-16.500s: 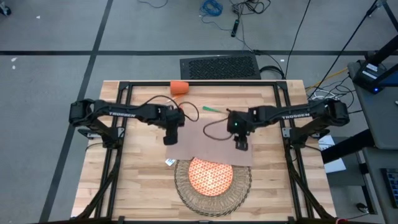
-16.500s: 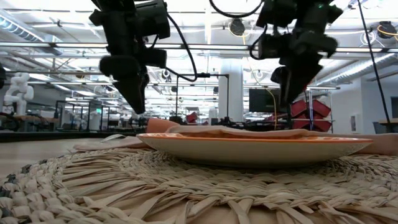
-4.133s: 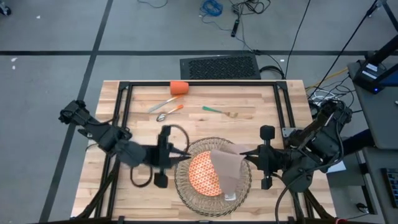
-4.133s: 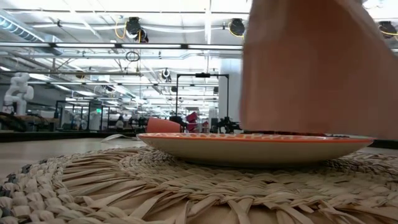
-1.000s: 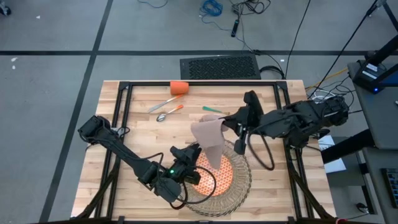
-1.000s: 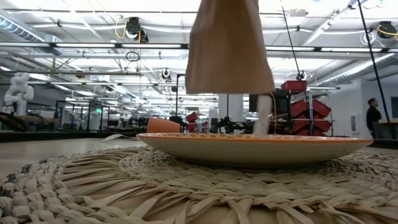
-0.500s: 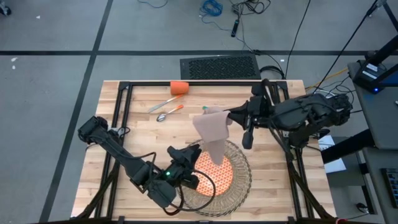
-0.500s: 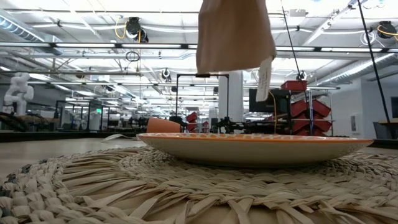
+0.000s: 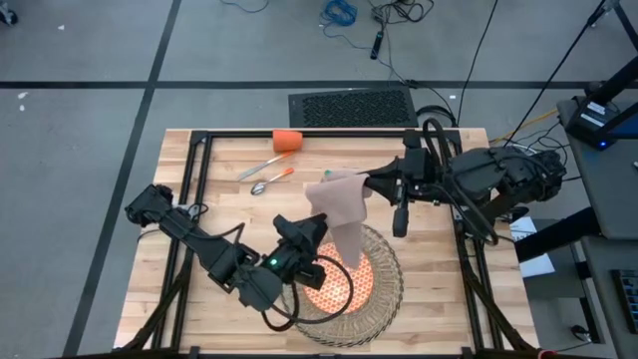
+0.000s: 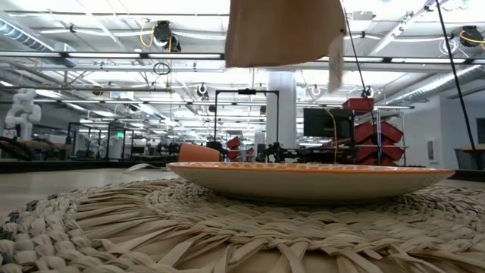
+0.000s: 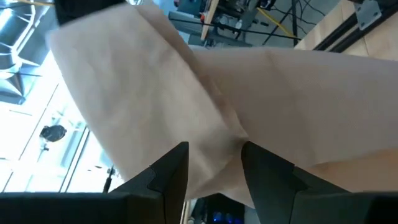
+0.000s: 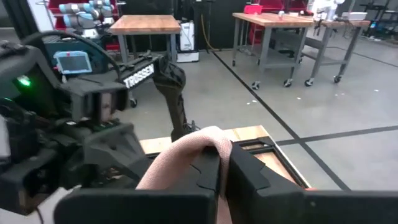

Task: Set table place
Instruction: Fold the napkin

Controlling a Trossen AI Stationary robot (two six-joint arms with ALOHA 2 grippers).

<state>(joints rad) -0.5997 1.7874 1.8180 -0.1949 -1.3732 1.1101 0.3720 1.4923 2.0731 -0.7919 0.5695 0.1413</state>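
Note:
The beige napkin point(image 9: 344, 214) hangs in the air over the far part of the orange-patterned plate point(image 9: 334, 289), which sits on the woven placemat point(image 9: 387, 284). My right gripper point(image 9: 371, 182) is shut on the napkin's upper end. My left gripper point(image 9: 307, 227) stands open at the hanging napkin's left side. In the left wrist view a crease of the napkin point(image 11: 124, 93) lies in the gap between its fingers point(image 11: 171, 168). The napkin's lower edge point(image 10: 280, 57) hangs well above the plate point(image 10: 311, 178). My right gripper pinches a bunched fold at the napkin's upper end point(image 12: 200, 138) between its two fingers. The fingers come in roughly level from the table's right side. The napkin hangs slack below them, lifted clear of the plate, with a white tag point(image 10: 335, 64) dangling. My left gripper's fingers flank a crease of the cloth point(image 11: 214, 146); whether they touch it, I cannot tell.
An orange cup point(image 9: 287, 140) lies at the far edge. An orange-handled knife point(image 9: 265, 166) and spoon point(image 9: 272, 180) lie at the far left. A green-handled fork point(image 9: 330, 174) is mostly hidden behind the napkin. Bare wood lies left and right of the placemat.
My right gripper has moved up and a little toward the table's far edge, lifting the napkin higher above the plate. My left gripper has moved toward the near edge, up to the hanging napkin.

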